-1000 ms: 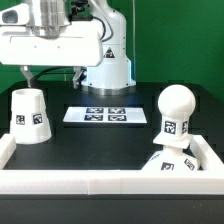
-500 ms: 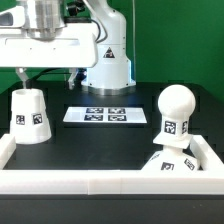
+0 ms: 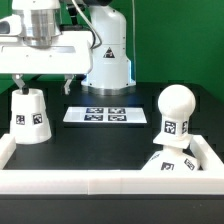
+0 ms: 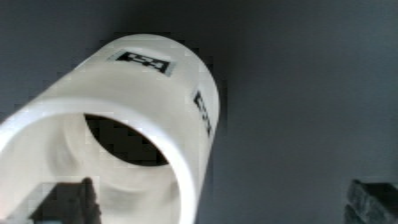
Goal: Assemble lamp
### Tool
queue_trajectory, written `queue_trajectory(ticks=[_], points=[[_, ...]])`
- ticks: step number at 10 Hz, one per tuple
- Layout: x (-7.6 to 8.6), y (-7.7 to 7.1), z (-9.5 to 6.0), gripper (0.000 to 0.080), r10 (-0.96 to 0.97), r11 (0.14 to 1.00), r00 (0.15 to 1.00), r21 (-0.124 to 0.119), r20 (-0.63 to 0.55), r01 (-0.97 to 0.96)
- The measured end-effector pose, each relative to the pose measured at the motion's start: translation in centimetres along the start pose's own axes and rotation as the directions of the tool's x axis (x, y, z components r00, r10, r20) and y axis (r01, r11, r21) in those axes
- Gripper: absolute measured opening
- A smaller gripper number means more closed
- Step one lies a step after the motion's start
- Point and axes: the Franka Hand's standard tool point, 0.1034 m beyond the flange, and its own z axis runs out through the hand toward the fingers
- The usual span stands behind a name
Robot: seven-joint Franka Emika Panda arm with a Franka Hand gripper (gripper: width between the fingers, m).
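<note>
Shade [image 3: 30, 116] stands hollow and empty beneath spread, released jaws holding nothing.

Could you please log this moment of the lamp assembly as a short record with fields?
shade: white shade stands on the table at the exterior view's left, wide end down
bulb: round-headed bulb stands upright at the exterior view's right, screwed into or resting on the base, cannot tell which
base: base sits in the corner by the white rail
gripper: gripper hovers open above the shade, off-centre to its right, not touching
marker board: marker board lies flat mid-table
held object: none
</note>
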Motion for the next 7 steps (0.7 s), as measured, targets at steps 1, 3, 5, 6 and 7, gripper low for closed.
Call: queue_trajectory(ticks=[1, 3, 5, 6, 7], points=[[-0.10, 0.13, 0.58, 0.0698, -0.002, 1.000, 1.000, -0.006, 0.004, 0.002], [-0.10, 0.02, 0.96, 0.0668, -0.005, 1.000, 1.000, -0.007, 0.011, 0.005], [0.17, -0.10, 0.81, 0.0489, -0.009, 1.000, 1.000, -0.007, 0.008, 0.009], [0.16, -0.07, 0.91, 0.0489, -0.010, 1.000, 1.000, -0.009, 0.007, 0.010], [0.14, 0.01, 1.15, 0.0306, -0.011, 1.000, 1.000, -0.013, 0.004, 0.011]])
